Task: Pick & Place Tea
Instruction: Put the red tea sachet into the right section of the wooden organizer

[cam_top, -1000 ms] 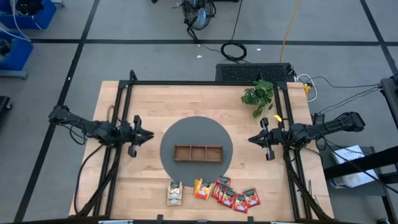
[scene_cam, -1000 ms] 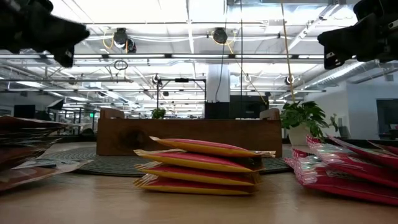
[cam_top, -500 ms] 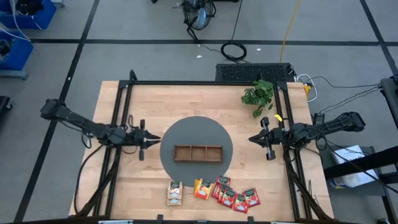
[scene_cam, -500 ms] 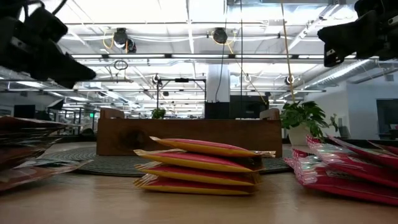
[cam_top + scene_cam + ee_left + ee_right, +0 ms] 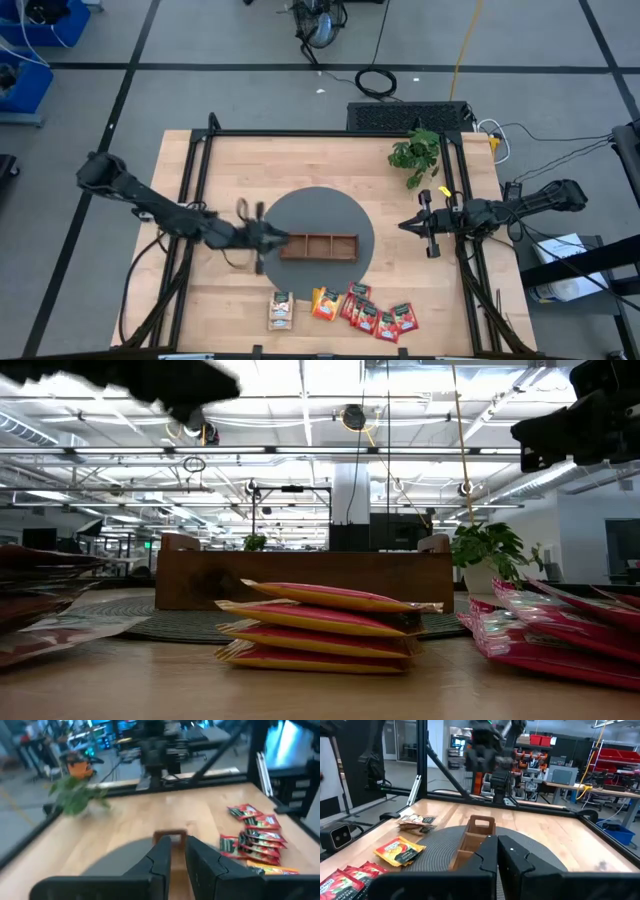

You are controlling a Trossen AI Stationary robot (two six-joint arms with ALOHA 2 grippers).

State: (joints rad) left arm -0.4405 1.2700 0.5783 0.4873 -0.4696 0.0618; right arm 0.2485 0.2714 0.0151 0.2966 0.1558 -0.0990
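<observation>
Your red, orange and beige tea sachets (image 5: 343,310) all lie along the table's near edge; none sits in the long brown three-compartment wooden tray (image 5: 318,246). The left gripper (image 5: 262,238), nearly closed and empty, hovers beside the tray; the right gripper (image 5: 428,225) waits, shut and empty.

Two slim black jointed arms (image 5: 150,205) trailing black cables.

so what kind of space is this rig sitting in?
Looks like an open robotics lab or workshop. The low view shows an exposed ceiling with strip lights; the right wrist view shows workbenches with red bins; cables lie loose on the grey floor.
</observation>
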